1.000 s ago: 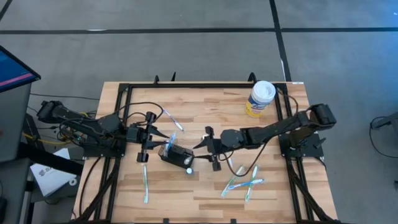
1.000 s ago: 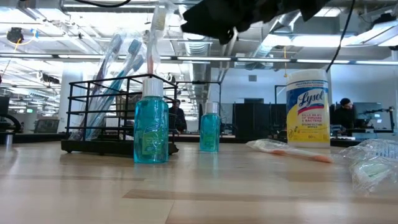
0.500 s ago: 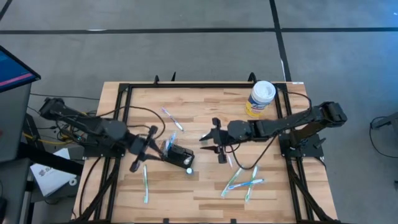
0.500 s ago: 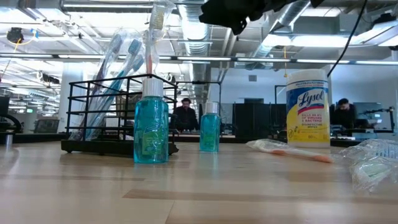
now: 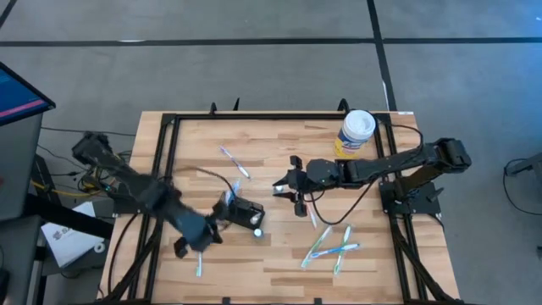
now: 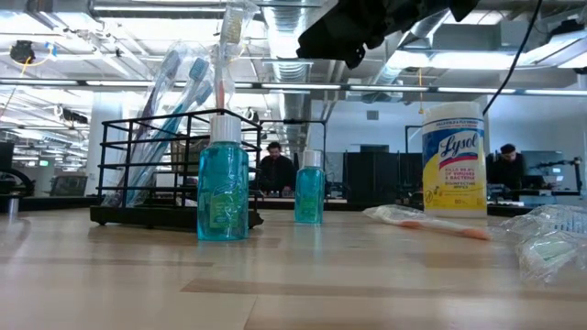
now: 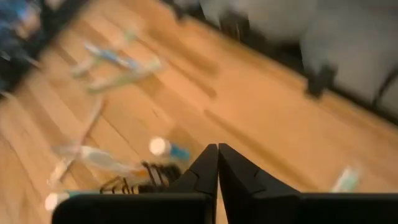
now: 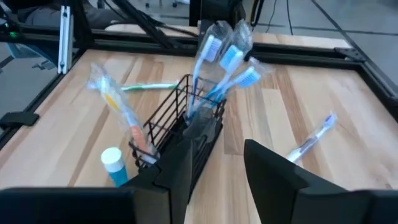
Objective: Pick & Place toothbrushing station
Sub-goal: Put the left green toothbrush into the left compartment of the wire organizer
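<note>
right tool point(image 5: 288, 188) hovers spread beside toothbrushing station point(image 5: 240, 212).

Left wrist view blurred throughout; toothbrushes on the table point(image 7: 298, 143) beyond the left gripper point(image 7: 217, 163) still identifiable. Low view: right arm point(image 6: 367, 23) cut off by top edge, gripper partly seen. Wrapped toothbrushes point(image 6: 550, 240) cut off by right edge.
</note>
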